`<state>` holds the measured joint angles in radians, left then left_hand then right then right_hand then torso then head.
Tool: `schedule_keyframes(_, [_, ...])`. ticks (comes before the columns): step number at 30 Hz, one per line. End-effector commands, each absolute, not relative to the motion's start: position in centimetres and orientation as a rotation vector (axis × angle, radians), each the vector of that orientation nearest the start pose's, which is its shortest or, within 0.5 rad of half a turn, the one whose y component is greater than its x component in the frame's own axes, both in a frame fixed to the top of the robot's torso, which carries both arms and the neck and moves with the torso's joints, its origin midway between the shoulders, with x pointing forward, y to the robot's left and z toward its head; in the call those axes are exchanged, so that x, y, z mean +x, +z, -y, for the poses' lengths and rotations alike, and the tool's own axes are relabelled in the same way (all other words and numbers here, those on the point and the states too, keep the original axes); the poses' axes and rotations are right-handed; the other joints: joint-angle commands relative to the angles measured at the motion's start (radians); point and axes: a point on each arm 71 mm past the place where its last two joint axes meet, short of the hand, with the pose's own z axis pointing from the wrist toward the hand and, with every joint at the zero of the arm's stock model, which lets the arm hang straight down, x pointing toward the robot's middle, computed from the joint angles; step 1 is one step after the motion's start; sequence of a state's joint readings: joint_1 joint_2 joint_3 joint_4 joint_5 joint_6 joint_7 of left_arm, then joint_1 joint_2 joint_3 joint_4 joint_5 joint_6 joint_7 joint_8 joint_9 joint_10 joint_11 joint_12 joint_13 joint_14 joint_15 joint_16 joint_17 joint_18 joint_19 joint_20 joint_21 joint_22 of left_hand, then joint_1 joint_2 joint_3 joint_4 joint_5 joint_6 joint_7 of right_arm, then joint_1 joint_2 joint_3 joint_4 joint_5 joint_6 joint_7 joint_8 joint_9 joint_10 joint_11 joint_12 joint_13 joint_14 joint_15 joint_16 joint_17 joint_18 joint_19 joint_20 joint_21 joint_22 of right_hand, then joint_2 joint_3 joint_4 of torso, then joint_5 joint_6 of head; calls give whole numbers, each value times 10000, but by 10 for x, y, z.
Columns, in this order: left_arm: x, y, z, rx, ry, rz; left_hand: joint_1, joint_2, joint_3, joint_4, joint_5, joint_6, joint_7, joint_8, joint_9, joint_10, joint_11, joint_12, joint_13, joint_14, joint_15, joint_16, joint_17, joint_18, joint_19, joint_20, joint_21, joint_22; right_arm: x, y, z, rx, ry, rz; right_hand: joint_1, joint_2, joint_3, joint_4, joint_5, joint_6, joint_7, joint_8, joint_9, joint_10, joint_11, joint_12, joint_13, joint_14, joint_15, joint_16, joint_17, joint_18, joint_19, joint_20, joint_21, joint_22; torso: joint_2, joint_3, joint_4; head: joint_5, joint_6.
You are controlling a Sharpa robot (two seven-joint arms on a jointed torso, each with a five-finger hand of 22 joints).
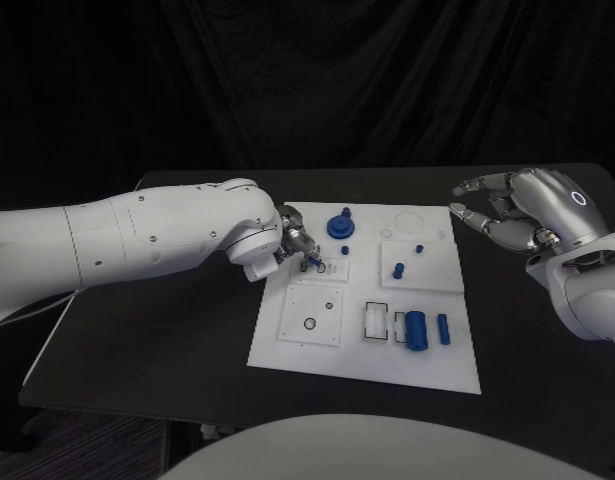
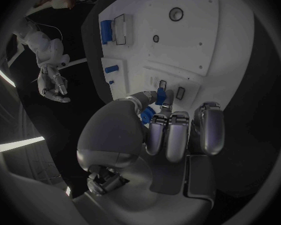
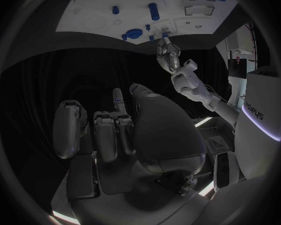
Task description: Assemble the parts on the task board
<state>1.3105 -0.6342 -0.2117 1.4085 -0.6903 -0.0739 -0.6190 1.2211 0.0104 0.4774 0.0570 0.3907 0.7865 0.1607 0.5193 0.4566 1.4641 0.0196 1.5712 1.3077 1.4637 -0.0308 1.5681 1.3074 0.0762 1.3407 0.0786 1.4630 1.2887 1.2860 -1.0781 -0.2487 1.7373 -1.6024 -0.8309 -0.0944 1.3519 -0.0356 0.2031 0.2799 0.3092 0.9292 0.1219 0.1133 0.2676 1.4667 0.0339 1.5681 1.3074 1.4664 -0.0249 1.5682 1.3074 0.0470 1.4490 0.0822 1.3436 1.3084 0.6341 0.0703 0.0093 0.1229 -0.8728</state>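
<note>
- The task board [image 1: 365, 345], a white plate, is seen in the middle of the black table [image 1: 149, 340].
- At the board's left edge the left hand [image 1: 290, 245] is placed, and a small blue part [image 2: 160, 97] is pinched between its fingertips, just above a slot.
- A round blue knob [image 1: 343, 224] is stood near the board's far edge; a blue cylinder [image 1: 414, 330] and a slim blue peg [image 1: 443, 328] are laid near its right side.
- The right hand [image 1: 516, 215] is held above the table beside the board's far right corner, fingers curled, nothing gripped.
</note>
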Motion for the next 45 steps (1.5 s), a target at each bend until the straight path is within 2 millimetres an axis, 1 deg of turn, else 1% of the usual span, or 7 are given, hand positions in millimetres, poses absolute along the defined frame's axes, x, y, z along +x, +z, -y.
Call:
schedule_keyframes(1, [486,-243,-154,-5407,-4854,-24078,-134,-3,14,65,-84,694,-739,-43,30,1067,-73,-4,2631,1071,-74,27,2634,-81,28,-28,-69,-11,422,-169,256,-1512,6116,-12552,105,-22,53,-19,47,57,-5,53,2,1041,70,27,2634,1044,24,26,2634,109,-47,39,-19,1783,3,1,6,-14,2])
schedule_keyframes(9, [484,-248,-153,-5447,-4866,-24148,-174,9,-8,88,-248,675,-741,-93,58,1067,-72,-4,2631,1071,-76,27,2634,-67,-13,-32,-113,-71,422,-169,256,-1498,6080,-12645,120,-31,57,-26,63,75,-4,57,2,1041,73,27,2634,1044,25,26,2634,112,-52,41,-34,1778,0,5,-4,16,2])
schedule_keyframes(13, [483,-250,-154,-5521,-4859,-24113,-296,67,-102,223,-627,661,-738,-177,105,1067,-64,-4,2631,1071,-68,27,2634,-59,-32,-28,-163,-108,422,-170,257,-1345,6114,-12762,123,-35,58,-25,65,81,-3,58,1,1041,74,27,2634,1044,26,26,2634,115,-57,42,-46,1774,13,3,-3,10,2])
schedule_keyframes(16, [483,-250,-155,-5539,-4854,-24119,-338,77,-145,274,-728,661,-739,-204,118,1067,-61,-4,2631,1071,-66,27,2634,-56,-38,-27,-178,-118,423,-170,258,-1255,6122,-12828,124,-28,62,-20,69,91,1,61,1,1041,78,27,2634,1044,27,26,2634,116,-60,43,-54,1772,10,4,-2,23,2])
schedule_keyframes(34, [480,-258,-153,-5571,-4860,-24257,-367,112,-251,358,-1010,587,-720,-324,146,1067,-42,-4,2631,1071,-50,27,2634,-30,-126,-17,-262,-227,424,-174,260,-1133,6027,-13202,93,-22,58,32,-22,131,20,56,-9,1041,101,27,2634,1044,45,26,2634,134,-94,56,-139,1744,9,18,-8,-21,2])
schedule_keyframes(35, [480,-259,-154,-5577,-4856,-24263,-376,125,-309,395,-1150,579,-713,-360,163,1067,-37,-4,2631,1071,-44,27,2634,-27,-137,-11,-283,-240,424,-174,260,-1130,6017,-13223,89,-24,56,37,-51,136,21,53,-12,1041,103,27,2634,1044,47,26,2634,133,-91,59,-138,1745,10,18,-8,-25,2])
schedule_keyframes(45, [480,-261,-155,-5638,-4811,-24276,-467,99,-670,571,-1565,569,-702,-478,224,1067,-18,-4,2631,1071,-26,27,2634,-15,-164,7,-350,-274,424,-177,261,-975,5973,-13481,83,-34,48,44,-143,146,23,42,-21,1041,106,27,2634,1044,51,26,2634,146,-114,65,-196,1726,9,21,-7,-20,2])
